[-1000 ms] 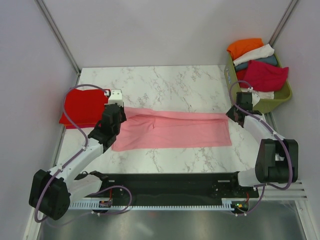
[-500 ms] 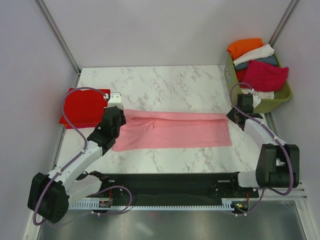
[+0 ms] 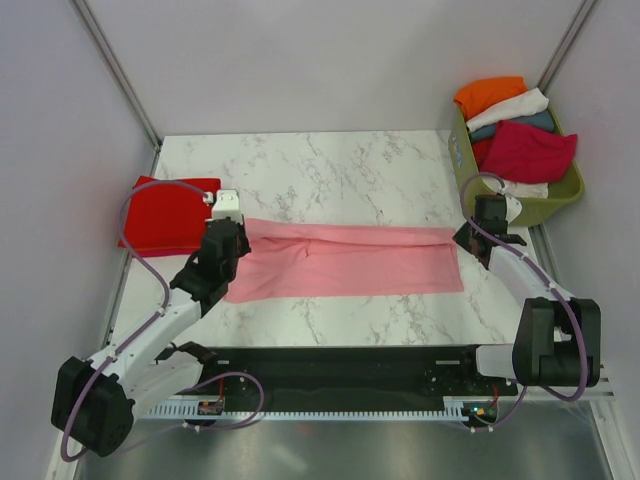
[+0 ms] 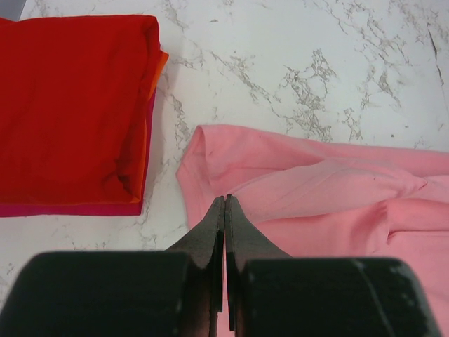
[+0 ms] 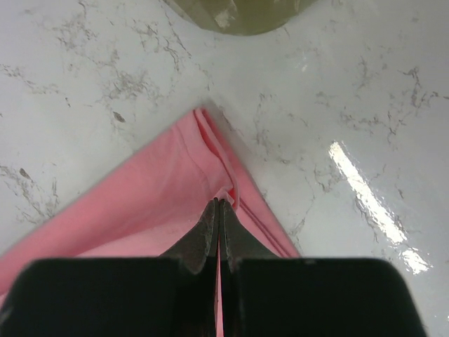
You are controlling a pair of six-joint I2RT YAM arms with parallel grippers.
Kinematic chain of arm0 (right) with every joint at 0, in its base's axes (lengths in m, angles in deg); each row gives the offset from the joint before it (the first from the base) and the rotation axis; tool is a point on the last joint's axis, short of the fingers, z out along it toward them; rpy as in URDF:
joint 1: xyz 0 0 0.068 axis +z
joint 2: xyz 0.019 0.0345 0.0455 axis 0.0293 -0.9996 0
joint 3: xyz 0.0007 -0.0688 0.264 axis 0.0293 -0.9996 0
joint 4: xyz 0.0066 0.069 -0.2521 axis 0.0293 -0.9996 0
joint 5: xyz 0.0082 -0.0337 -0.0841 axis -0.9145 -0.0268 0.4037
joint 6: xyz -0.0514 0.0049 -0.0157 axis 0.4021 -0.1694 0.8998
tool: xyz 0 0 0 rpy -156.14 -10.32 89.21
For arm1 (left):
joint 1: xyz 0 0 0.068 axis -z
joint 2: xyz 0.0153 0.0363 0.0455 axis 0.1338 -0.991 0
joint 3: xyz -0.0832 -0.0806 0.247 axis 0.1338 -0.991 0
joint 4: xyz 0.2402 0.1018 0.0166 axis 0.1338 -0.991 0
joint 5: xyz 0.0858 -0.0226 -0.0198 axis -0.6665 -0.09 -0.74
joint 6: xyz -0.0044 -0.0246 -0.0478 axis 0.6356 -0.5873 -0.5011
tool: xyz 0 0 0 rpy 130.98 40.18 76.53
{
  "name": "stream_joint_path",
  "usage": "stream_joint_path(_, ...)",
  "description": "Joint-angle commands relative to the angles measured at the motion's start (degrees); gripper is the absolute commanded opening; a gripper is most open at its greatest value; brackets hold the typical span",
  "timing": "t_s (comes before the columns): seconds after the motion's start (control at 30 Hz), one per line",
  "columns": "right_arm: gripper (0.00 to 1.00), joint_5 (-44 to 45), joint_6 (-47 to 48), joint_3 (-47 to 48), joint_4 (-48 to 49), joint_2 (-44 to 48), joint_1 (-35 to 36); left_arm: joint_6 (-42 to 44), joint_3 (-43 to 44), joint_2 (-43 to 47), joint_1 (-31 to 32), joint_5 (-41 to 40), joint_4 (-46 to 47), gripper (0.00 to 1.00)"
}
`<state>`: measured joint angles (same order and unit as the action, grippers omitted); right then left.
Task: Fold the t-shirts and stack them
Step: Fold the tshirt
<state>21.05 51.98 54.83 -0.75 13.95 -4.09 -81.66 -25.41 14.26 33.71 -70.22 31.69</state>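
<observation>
From above, the pink t-shirt (image 3: 350, 262) lies as a long band across the middle of the desk (image 3: 340, 170), already narrowed lengthwise. My left tool (image 3: 232, 232) is at its far-left corner and my right tool (image 3: 466, 233) at its far-right corner. A folded red t-shirt (image 3: 165, 215) sits on the left edge of the desk, just beside the band's left end. The olive basket (image 3: 562, 195) at the far right holds more shirts, with an orange one (image 3: 490, 95) and a crimson one (image 3: 530, 150) on top.

In my left wrist view, the left tool (image 4: 225, 200) has its jaws pressed together. A raised crease of pink cloth (image 4: 337, 217) runs right into the tips, so I judge that it is pinching the shirt's edge. The red t-shirt (image 4: 70, 105) is to the left, apart from the pink, and orange and magenta edges peek out from under it.

In my right wrist view, the right tool (image 5: 219, 203) is likewise closed tight. The doubled hem of the pink corner (image 5: 140, 210) is drawn in between the tips. The basket's base (image 5: 238, 14) is just beyond, at the far edge.

I take the step in hand to be folding this band's far long edge over toward the front. To do that well, I should hold both corners at the same height. I should pull outward only enough to flatten the wrinkles near the left end, without dragging the band askew. The left end must not be swept into the red stack. If one end is then carried over the other, I should match corner to corner before letting go, so the edges line up.
</observation>
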Motion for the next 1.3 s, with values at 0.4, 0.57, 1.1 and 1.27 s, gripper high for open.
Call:
stream_joint_path(0.4,0.54,3.5,-4.8,-7.6,2.5,7.2,-0.2,-9.0,-6.0,7.0,0.3,2.2,-4.1,0.04)
stream_joint_path(0.57,0.53,-0.1,-2.1,-7.1,4.5,11.3,-0.1,-10.6,-7.3,6.8,0.3,4.0,-4.4,0.06)
stream_joint_path(1.1,0.49,-7.6,-2.1,5.0,5.6,-2.1,19.8,-15.7,-4.6,8.3,0.3,14.8,-14.2,0.08)
stream_joint_path(1.27,0.49,-9.9,-3.0,9.2,8.4,-9.0,26.0,-18.4,-7.2,14.7,0.3,20.1,-14.6,0.05)
